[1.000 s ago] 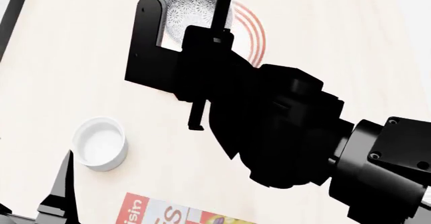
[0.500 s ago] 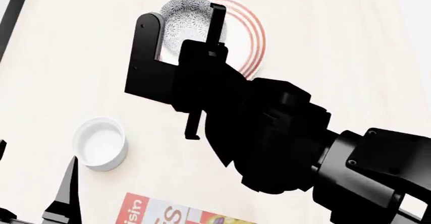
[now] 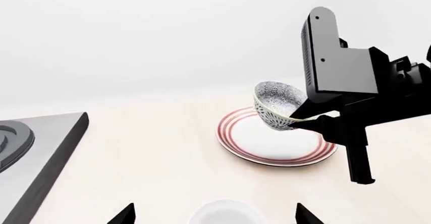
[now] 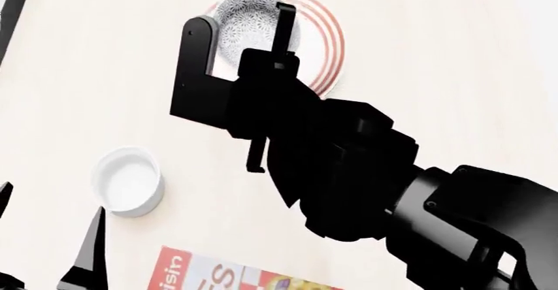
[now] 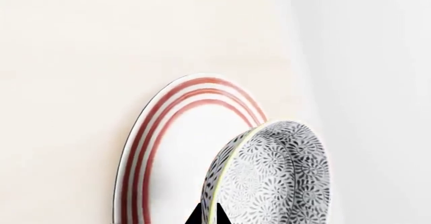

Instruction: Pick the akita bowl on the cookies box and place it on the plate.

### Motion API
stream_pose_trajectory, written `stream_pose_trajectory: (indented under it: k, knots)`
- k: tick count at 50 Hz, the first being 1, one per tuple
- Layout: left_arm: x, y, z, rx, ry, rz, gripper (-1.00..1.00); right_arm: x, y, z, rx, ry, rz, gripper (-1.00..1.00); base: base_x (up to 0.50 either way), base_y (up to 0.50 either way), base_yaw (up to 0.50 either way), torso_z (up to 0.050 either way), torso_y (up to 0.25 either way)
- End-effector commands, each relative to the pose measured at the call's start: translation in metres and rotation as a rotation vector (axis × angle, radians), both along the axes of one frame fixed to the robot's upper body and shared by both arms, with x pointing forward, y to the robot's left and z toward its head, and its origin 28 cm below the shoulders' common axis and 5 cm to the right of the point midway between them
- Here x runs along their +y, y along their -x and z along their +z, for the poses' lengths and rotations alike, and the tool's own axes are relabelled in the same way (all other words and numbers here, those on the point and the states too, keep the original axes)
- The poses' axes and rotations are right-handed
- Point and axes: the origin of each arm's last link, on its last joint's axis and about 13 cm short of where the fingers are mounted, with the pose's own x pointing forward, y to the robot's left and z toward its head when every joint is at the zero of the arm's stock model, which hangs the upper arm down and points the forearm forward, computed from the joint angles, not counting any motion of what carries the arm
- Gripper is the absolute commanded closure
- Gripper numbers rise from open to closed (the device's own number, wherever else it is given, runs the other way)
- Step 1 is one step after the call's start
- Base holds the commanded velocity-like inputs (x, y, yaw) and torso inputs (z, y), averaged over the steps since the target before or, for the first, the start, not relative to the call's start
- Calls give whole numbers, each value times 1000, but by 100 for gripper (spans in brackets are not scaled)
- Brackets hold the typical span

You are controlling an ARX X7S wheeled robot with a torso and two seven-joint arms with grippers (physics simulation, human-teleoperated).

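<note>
Speckled akita bowl (image 3: 277, 105) tilted in right gripper (image 4: 247, 35) above plate (image 3: 276, 144)

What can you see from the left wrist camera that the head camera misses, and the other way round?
Only the left wrist view shows a grey stove at the table's edge, and that the bowl hangs tilted above the plate, not resting on it. Only the head view shows the cookies box near the bottom edge and the bulk of the right arm. Both show the bowl pinched at its rim by the right gripper, the red-ringed plate below it, and the small white cup.
</note>
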Motion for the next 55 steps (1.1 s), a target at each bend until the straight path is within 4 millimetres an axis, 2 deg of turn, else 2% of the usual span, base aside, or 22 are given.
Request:
stream_pose_trajectory:
  k: [1,6,7,46,47,55]
  knots:
    - [0,2,0,-16,0,-27,-100,0,-3,2,-31,24,-4,100,0,0,0,24,-232]
    - [0,-1,0,-20,-8,38,-100,0,-3,1,-31,28,-6,100,0,0,0,24,-212]
    - [1,-3,0,16,28,31,-100,-1,-3,2,-31,28,-6,100,0,0,0,0,0]
    - [0,-1,-1,14,8,29,-100,0,-7,-5,-35,47,-28,100,0,0,0,0,0]
    - [0,-1,-1,14,8,29,-100,0,-7,-4,-39,45,-28,-100,0,0,0,0,0]
    - [-1,-1,-1,15,7,25,-100,-3,-5,2,-59,40,-39,-100,0,0,0,0,0]
